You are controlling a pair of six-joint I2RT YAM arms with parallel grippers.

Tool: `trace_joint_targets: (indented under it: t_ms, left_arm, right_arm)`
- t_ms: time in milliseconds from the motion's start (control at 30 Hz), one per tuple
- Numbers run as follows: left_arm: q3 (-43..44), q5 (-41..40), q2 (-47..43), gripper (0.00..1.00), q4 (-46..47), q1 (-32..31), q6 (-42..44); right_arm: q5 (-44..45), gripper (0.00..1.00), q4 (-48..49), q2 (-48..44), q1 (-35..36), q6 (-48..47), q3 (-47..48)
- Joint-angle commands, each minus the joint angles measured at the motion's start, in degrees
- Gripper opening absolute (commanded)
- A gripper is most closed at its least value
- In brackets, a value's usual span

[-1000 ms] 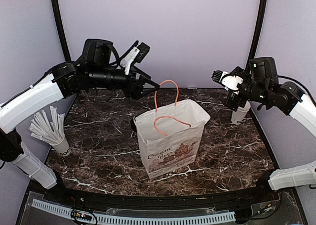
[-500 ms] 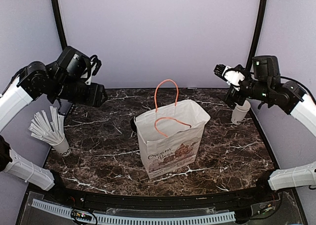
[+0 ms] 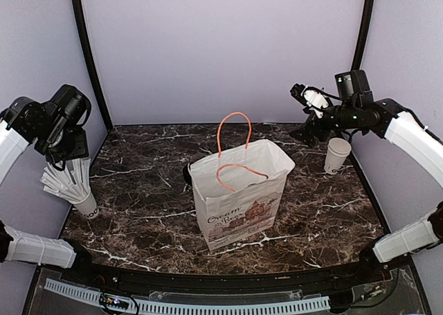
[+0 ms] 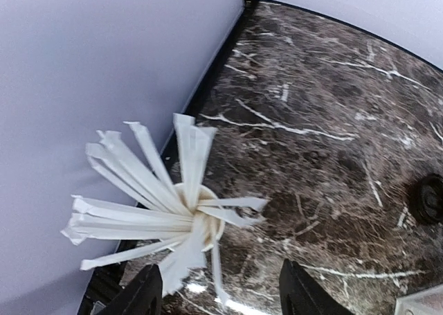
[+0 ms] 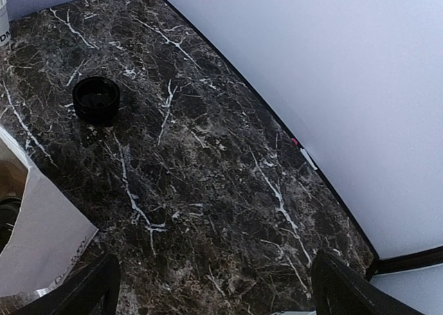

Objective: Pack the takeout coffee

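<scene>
No takeout coffee shows clearly in any view. The white paper bag with orange handles stands open mid-table. In the right wrist view a dark round edge sits inside the bag; I cannot tell what it is. My left gripper hangs open at the far left, above the white cup of straws, with nothing held. In the top view it is just over the straws. My right gripper is open and empty over bare marble. It is raised at the back right, left of a lidless white cup.
A round black lid-like piece lies on the marble just behind the bag's left corner, also seen as a dark disc in the left wrist view. Purple walls with black posts close the table on three sides.
My left arm swung from above the bag's handles out to the far left, over the straw cup. My right arm shifted slightly left, away from the lidless cup.
</scene>
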Motion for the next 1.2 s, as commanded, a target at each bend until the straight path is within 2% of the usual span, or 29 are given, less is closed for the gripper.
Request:
trace_joint_targets:
  t_ms: [0,67,200,300,467,700,867,1033,1167]
  left_arm:
    - [-3.9,-1.14,-1.71,0.59,6.1,12.34,7.44]
    - [-5.57,4.87,-1.4,0.53,10.74,16.52,12.41]
    - [-5.29,17.49,0.03,0.36,13.62,17.73,15.33]
    - [-5.66,23.54,-0.74,0.33,12.25,17.74,14.71]
    - [-7.82,25.11,-1.69,0.33,5.15,17.74,12.95]
    - [-11.69,24.89,-3.73,0.32,0.67,17.66,12.66]
    - [-16.47,23.67,-4.33,0.27,0.55,17.66,12.87]
    - [-16.02,20.79,-4.21,0.2,1.75,17.66,12.75]
    - [-15.45,18.9,-2.53,0.19,3.42,17.66,13.25]
  right_arm:
    - [-6.76,0.97,5.01,-0.12,-0.39,7.22,-1.57]
    - [-8.85,0.96,5.84,-0.17,-0.43,9.06,-1.87]
    - [-9.9,0.95,7.64,-0.82,-0.45,12.04,-2.4]
    - [-10.39,0.95,7.83,-0.95,-0.41,13.37,-3.52]
    - [-10.9,0.95,7.67,-0.52,-0.39,13.2,-5.04]
    - [-13.02,0.96,5.96,1.02,-0.49,13.03,-3.02]
    - [-14.03,0.96,6.48,1.52,-0.45,13.52,-3.6]
    - [-14.69,0.96,6.55,1.22,-0.44,13.84,-4.13]
    - [-15.05,0.96,6.65,0.88,-0.47,13.95,-4.66]
